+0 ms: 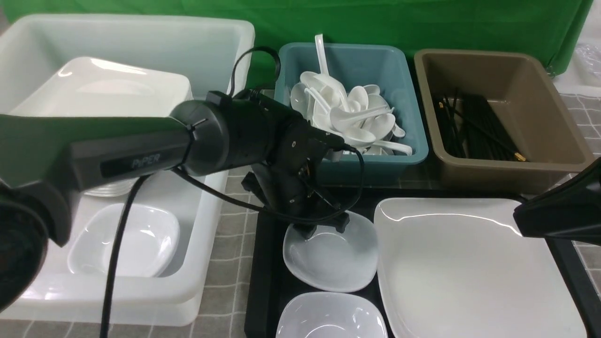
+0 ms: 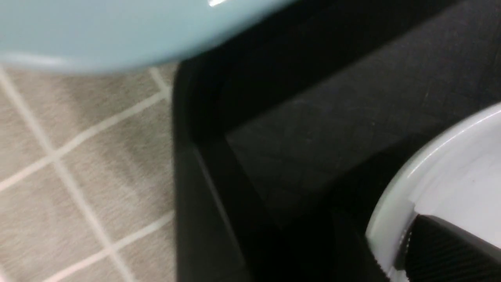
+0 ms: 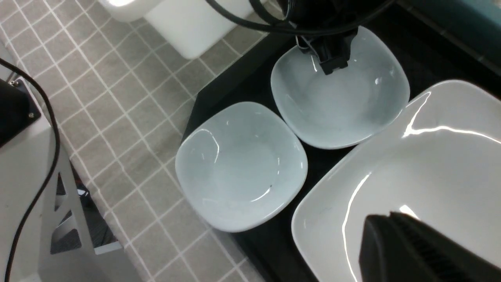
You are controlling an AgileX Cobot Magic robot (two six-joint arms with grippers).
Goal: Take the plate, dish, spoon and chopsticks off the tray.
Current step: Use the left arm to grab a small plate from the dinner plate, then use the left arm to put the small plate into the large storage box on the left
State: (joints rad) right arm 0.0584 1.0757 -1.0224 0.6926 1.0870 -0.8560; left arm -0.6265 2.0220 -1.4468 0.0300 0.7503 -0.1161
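Front view: left gripper [image 1: 321, 225] straddles the rim of the farther dish [image 1: 333, 263] on the tray [image 1: 263, 281], grip uncertain; right gripper [image 3: 395, 235] hangs closed over the plate [image 1: 469, 272].

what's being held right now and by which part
Left gripper is at the far dish's rim, one finger inside; whether it grips yet cannot be told. Right gripper holds nothing.

Bright, even overhead light leaves white glare streaks on the plate [image 1: 469, 272] right of the left end effector [image 1: 321, 229], whose wrist view is soft and blurred.
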